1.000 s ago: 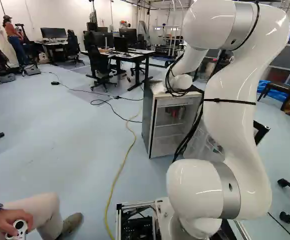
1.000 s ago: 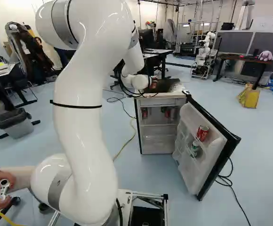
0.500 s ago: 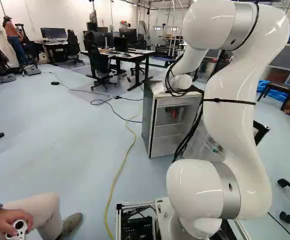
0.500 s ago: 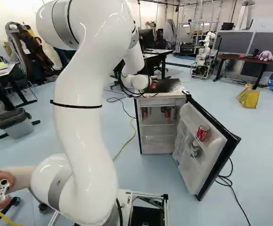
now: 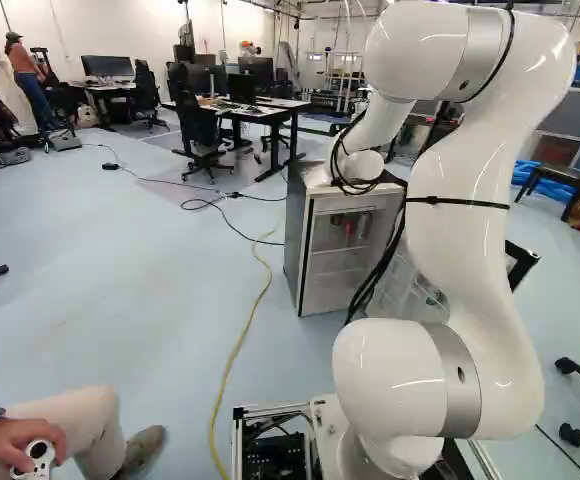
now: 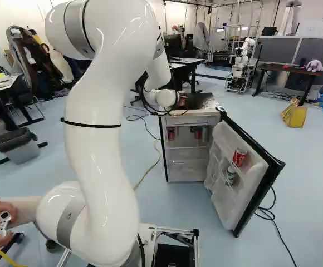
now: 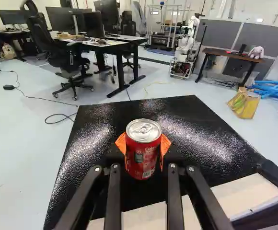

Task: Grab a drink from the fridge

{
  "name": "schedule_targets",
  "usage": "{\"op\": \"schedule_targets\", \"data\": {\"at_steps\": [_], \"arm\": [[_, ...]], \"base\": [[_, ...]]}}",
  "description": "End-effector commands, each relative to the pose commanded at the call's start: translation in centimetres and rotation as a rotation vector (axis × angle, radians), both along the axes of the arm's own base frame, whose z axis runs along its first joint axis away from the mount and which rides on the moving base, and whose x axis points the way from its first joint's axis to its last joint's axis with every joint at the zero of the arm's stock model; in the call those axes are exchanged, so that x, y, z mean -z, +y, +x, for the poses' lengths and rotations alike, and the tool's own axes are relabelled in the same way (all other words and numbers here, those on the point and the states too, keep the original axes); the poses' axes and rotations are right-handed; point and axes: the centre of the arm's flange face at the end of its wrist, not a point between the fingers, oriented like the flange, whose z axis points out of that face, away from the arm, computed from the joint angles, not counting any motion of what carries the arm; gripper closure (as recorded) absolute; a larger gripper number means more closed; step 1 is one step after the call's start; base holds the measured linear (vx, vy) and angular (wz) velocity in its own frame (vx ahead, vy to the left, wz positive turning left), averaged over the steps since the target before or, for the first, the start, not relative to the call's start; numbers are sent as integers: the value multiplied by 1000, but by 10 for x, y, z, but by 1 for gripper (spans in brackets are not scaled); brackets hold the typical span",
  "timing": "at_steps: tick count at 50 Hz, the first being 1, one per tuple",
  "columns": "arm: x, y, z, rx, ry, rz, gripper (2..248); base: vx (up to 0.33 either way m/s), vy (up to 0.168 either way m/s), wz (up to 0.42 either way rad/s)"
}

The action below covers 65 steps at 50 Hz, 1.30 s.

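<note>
My black pincer (image 7: 143, 146): clamped on a smooth red metal can (image 7: 143, 160), upright between ribbed orange pads (image 7: 121, 143) | beneath: glossy, speckled black fridge top (image 7: 88, 143) | right of the right base view: pale moulded fridge door (image 6: 223, 203), open | upper right there: crumpled yellow bag (image 6: 295, 115)

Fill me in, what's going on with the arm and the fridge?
The gripper is closed on a red can, held upright over the fridge's black top; whether the can touches that top, I can't tell. The fridge door is open, with more drinks on its shelves and inside the fridge. A person's hand holds a game controller beside the base.
</note>
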Motion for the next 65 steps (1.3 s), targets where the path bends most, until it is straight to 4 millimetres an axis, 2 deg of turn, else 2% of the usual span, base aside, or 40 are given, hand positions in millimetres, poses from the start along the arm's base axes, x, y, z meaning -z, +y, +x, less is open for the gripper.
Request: {"op": "schedule_targets", "data": {"at_steps": [23, 24, 28, 29, 33, 34, 39, 40, 44, 45, 65], "arm": [[1, 0, 0, 0, 2, 0, 158], [1, 0, 0, 0, 2, 0, 129], [1, 0, 0, 0, 2, 0, 129], [1, 0, 0, 0, 2, 0, 96], [1, 0, 0, 0, 2, 0, 96], [1, 0, 0, 0, 2, 0, 62], [1, 0, 0, 0, 2, 0, 62], [1, 0, 0, 0, 2, 0, 26], [1, 0, 0, 0, 2, 1, 26], [1, 0, -1, 0, 3, 1, 3], [-3, 8, -34, -1, 24, 5, 3]], "base": [[0, 0, 0], [0, 0, 0], [0, 0, 0], [0, 0, 0], [0, 0, 0], [0, 0, 0], [0, 0, 0], [0, 0, 0], [0, 0, 0], [0, 0, 0], [0, 0, 0]]}}
